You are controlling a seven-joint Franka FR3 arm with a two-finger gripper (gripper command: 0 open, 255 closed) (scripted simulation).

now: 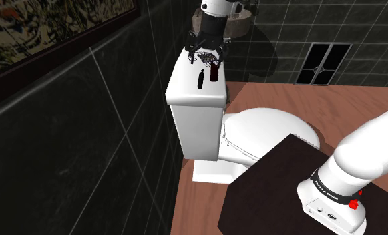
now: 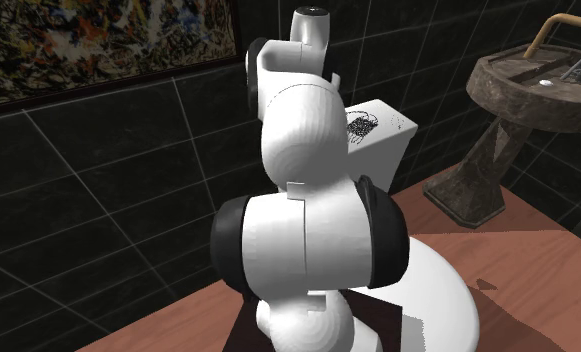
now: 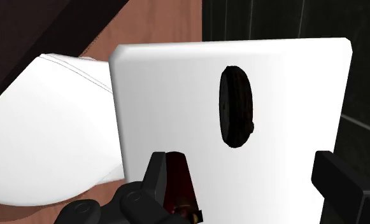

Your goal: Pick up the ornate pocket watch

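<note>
Pocket watch [image 1: 200, 80], a dark, nearly black round disc with a small knob on its rim, lies on the flat white lid of a toilet tank [image 1: 185, 93]. In the shoulder view it sits about midway along the lid. In the wrist view the watch [image 3: 234, 108] looks like a narrow dark oval, beyond the fingertips and in line with the gap between them, touching neither finger.

The black gripper [image 1: 207, 50] hangs over the far end of the lid, its fingers spread wide and holding nothing. In the wrist view the gripper [image 3: 241, 162] shows white lid between its two fingers.

A small dark red object [image 1: 214, 70] stands on the lid between gripper and watch, just beside one finger [image 3: 156, 175]. A speckled black shadow [image 1: 198, 59] lies under the gripper; it also shows on the lid in the second exterior view [image 2: 361, 125].

The white toilet bowl [image 1: 272, 127] stands on a reddish-brown floor [image 1: 359, 100], against dark tiled walls.
</note>
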